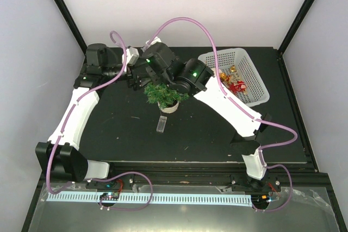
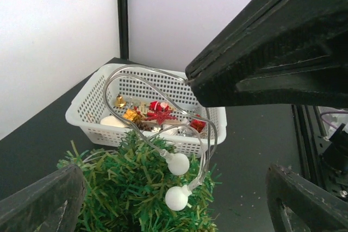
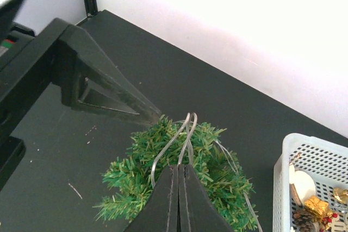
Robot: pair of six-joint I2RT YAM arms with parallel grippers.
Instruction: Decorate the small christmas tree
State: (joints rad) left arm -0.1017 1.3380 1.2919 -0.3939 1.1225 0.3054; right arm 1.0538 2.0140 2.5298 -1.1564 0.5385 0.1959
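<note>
The small christmas tree point(image 1: 163, 95) stands on its beige base mid-table, and it also shows in the left wrist view point(image 2: 125, 188) and the right wrist view point(image 3: 217, 167). My right gripper point(image 3: 179, 168) is shut on the clear wire of a light string point(image 3: 186, 131) just above the treetop. The wire loops down to two white round bulbs point(image 2: 178, 163) that rest on the branches. My left gripper point(image 2: 174, 183) is open, with its fingers point(image 2: 43, 202) spread either side of the tree's top. In the top view both grippers crowd over the tree's far side.
A white basket point(image 1: 258, 82) of ornaments (red star, gold bells, pine cones) stands right of the tree and also shows in the left wrist view point(image 2: 89, 115). A small clear box point(image 1: 161, 124) lies in front of the tree. The enclosure walls stand close behind.
</note>
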